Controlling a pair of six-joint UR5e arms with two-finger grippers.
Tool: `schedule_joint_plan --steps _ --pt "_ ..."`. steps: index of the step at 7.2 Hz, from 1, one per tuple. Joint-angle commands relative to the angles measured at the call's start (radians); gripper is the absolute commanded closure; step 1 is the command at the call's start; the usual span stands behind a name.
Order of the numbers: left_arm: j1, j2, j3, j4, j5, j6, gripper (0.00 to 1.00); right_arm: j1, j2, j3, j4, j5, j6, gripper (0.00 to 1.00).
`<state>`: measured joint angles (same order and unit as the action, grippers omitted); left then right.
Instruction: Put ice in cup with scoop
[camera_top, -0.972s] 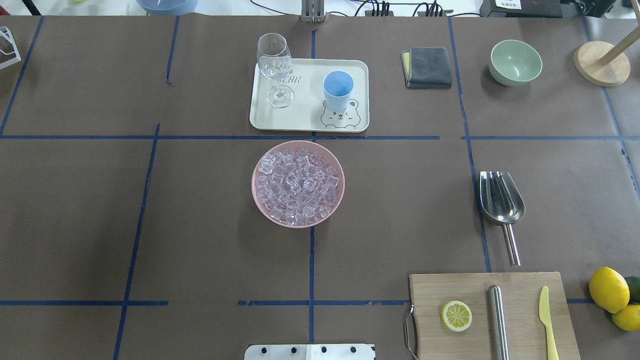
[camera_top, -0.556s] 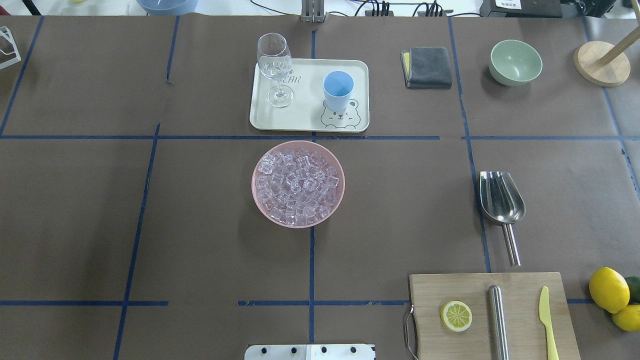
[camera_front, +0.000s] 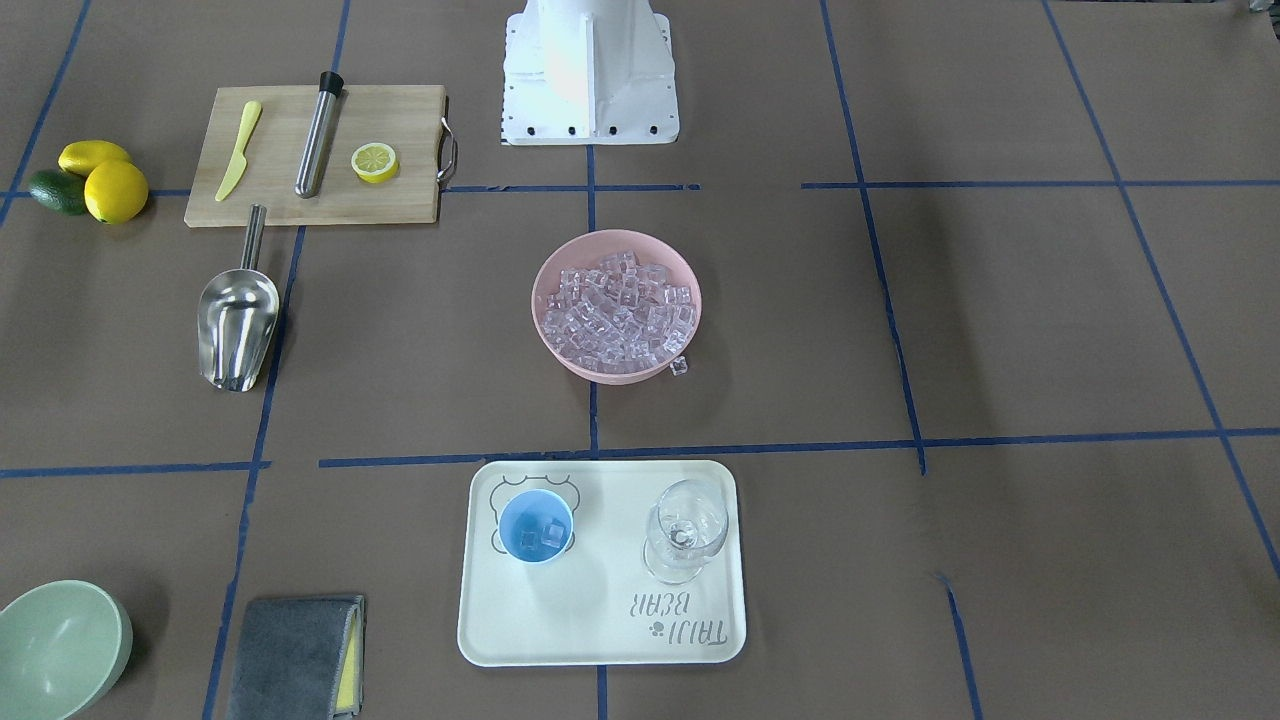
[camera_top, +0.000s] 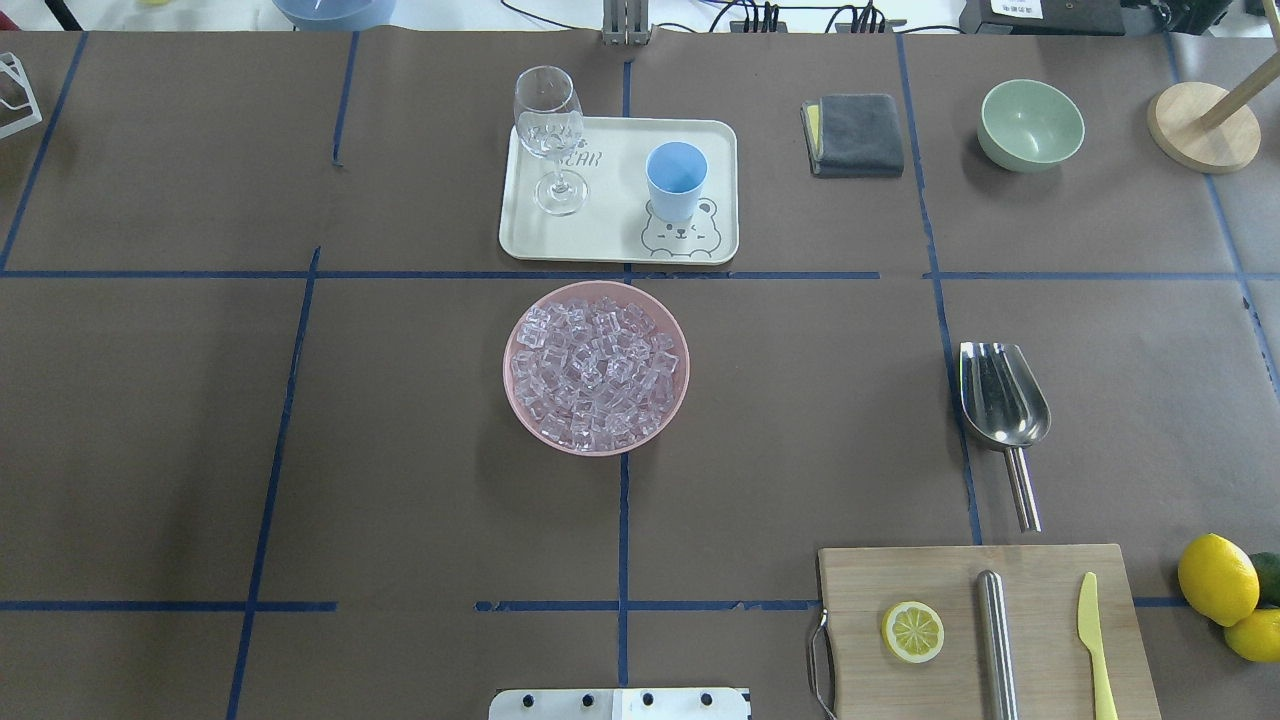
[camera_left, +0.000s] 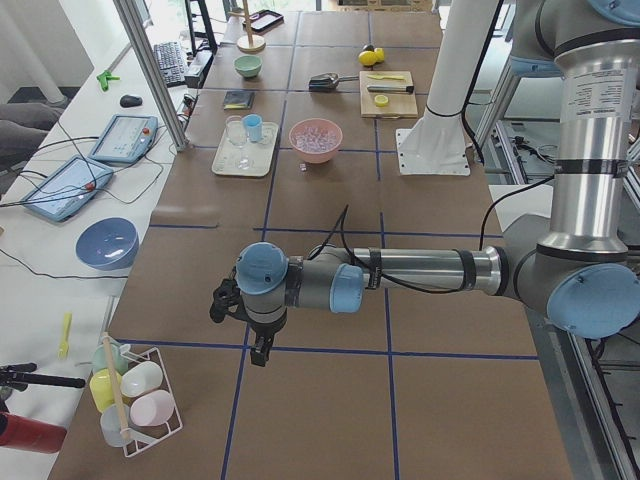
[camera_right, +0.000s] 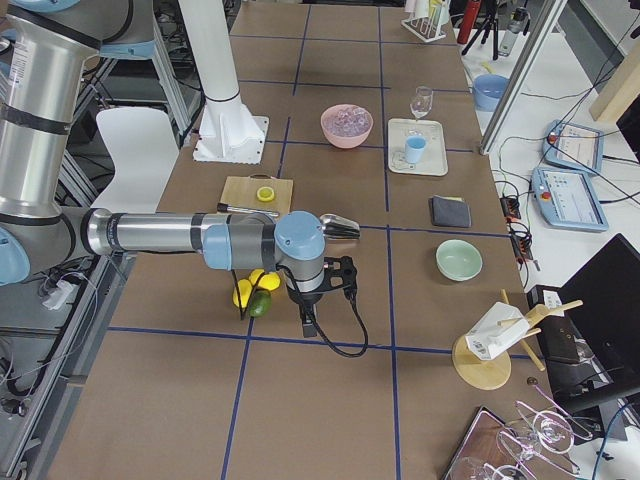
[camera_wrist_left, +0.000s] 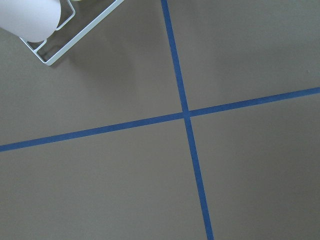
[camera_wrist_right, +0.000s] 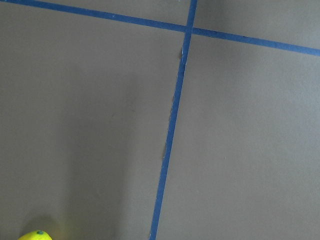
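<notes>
I judged the job to be between scoops, perhaps done. The shiny stainless-steel scoop (camera_front: 236, 325) lay free on the desk (camera_top: 200, 400) toward its right end, its thin handle pointing at the robot-side edge.

Most of the clear, glassy ice (camera_front: 620, 310) sat heaped in a round pink plastic bowl (camera_front: 610, 376) at mid-desk. A couple of cubes lay in the small round light-blue plastic cup (camera_front: 536, 528), which stood on a cream tray (camera_front: 600, 610) by the operators' edge.

The left pincer (camera_left: 262, 356) hung over the left end and the right pincer (camera_right: 306, 328) over the right end. I could not tell whether either was spread or pressed together.

Another scoop would call for the right arm to pinch that handle.

Brown paper with a blue tape grid covered the desk, and tablets lay on a bench beyond it.
</notes>
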<state>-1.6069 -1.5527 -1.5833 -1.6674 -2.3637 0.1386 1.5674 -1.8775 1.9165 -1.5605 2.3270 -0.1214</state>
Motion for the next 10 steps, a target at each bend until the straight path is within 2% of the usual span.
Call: schedule_joint_plan --steps 1,10 --pt "0.001 0.003 0.0 0.0 0.0 0.001 0.0 0.0 0.008 -0.002 0.003 -0.005 -0.001 0.0" --pt "0.001 0.025 -0.017 0.002 -0.008 0.003 0.0 0.0 0.003 -0.02 0.0 0.0 -0.014 0.0"
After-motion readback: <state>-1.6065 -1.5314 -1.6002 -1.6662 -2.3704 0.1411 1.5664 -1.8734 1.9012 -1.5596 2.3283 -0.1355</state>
